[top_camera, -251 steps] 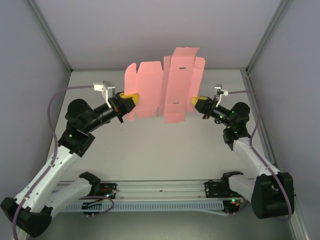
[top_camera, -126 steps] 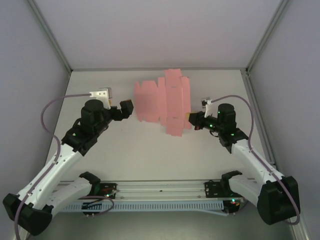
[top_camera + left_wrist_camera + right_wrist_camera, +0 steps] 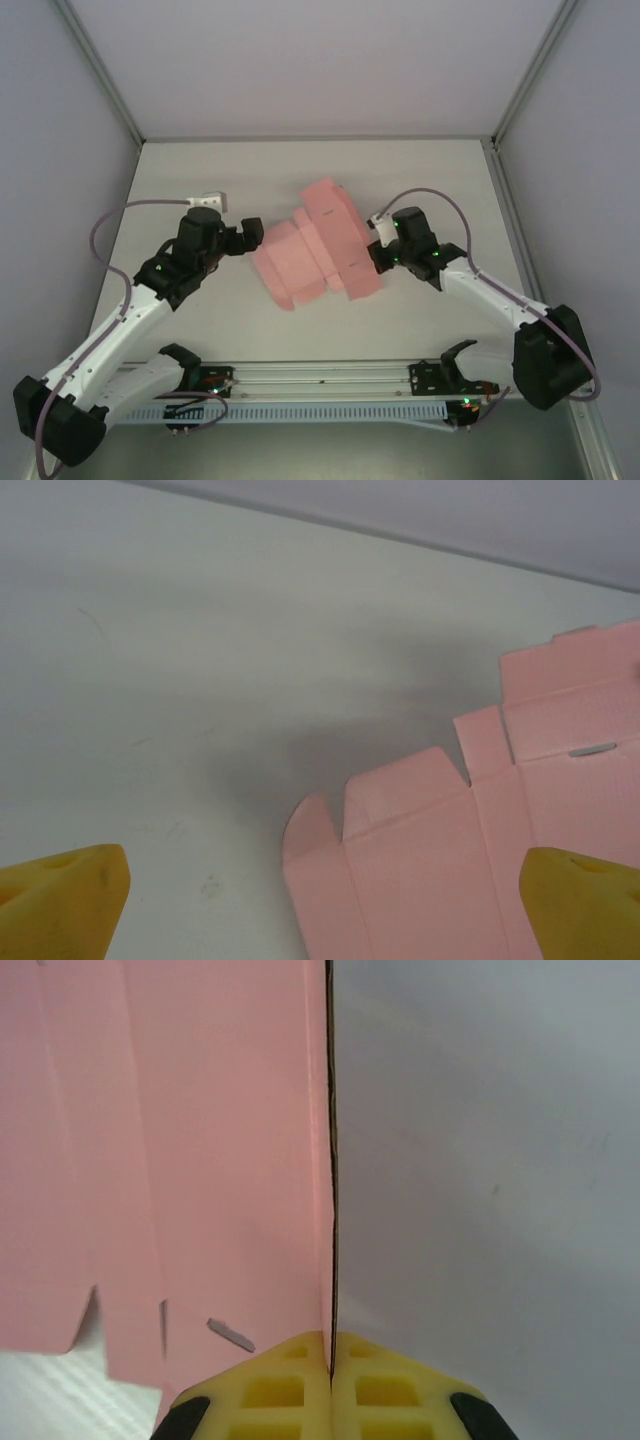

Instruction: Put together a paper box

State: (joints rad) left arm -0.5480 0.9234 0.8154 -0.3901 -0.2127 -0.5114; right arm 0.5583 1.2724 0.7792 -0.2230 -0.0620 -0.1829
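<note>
The paper box [image 3: 315, 248] is a flat pale pink die-cut sheet with tabs and flaps, low over the middle of the table. My right gripper [image 3: 373, 256] is shut on its right edge. In the right wrist view the yellow pads [image 3: 290, 1390] pinch the thin edge of the sheet [image 3: 200, 1160], which runs straight away from them. My left gripper [image 3: 252, 234] stands open just left of the sheet, apart from it. In the left wrist view its yellow fingertips [image 3: 65, 895] sit wide apart, and the sheet's rounded tab and flaps [image 3: 440, 850] lie between and beyond them.
White table surface [image 3: 200, 180] lies to the left and behind the sheet. Grey enclosure walls with metal corner posts [image 3: 100, 80] close in the back and sides. A metal rail [image 3: 320, 378] with the arm bases runs along the near edge.
My left gripper let go of the sheet, opened and drew back. My right gripper carried the sheet down from upright at the back to low over the table's middle.
</note>
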